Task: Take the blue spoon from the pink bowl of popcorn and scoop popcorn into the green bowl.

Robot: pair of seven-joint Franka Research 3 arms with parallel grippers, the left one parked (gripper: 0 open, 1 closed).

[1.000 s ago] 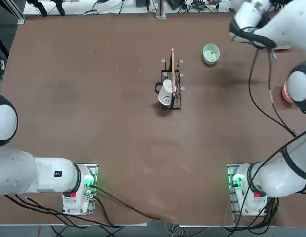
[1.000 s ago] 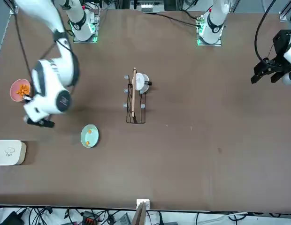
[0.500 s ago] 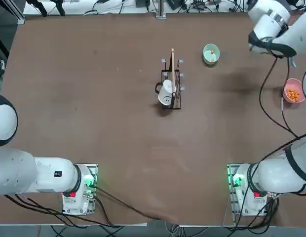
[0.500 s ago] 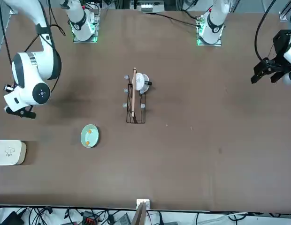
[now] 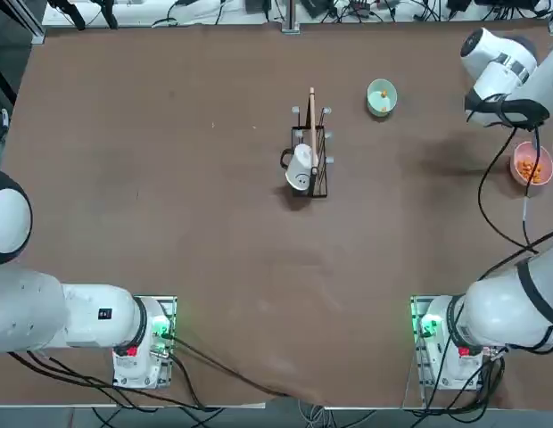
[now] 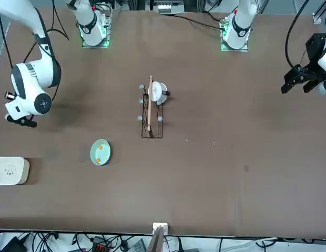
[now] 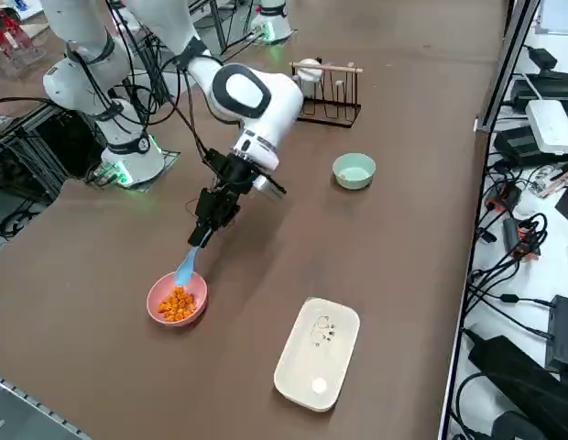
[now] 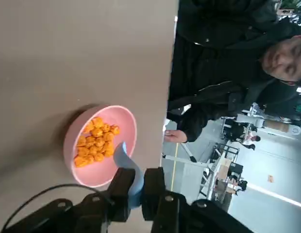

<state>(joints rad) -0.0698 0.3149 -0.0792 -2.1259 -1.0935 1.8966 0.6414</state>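
Note:
My right gripper [image 7: 204, 229] is shut on the blue spoon's thin handle and hangs tilted just above the pink bowl [image 7: 177, 301]. The blue spoon [image 7: 185, 268] points down, its scoop end over the bowl's near rim. In the wrist view the spoon [image 8: 126, 164] rises between the fingers [image 8: 122, 187] and reaches over the pink bowl [image 8: 73, 133], which holds a heap of orange popcorn [image 8: 94, 141]. The green bowl [image 5: 381, 96] stands apart, further along the table, with a little popcorn [image 5: 383, 94] inside. In the front view the arm hides the pink bowl.
A black wire rack [image 5: 312, 160] with a white mug [image 5: 300, 169] and a wooden stick stands mid-table. A white flat tray [image 7: 317, 353] lies near the table edge beyond the pink bowl. A person in dark clothes [image 8: 223, 63] stands past that edge.
My right arm has swung away from the green bowl toward the pink bowl, carrying the spoon. The spoon now hangs over the pink bowl's rim.

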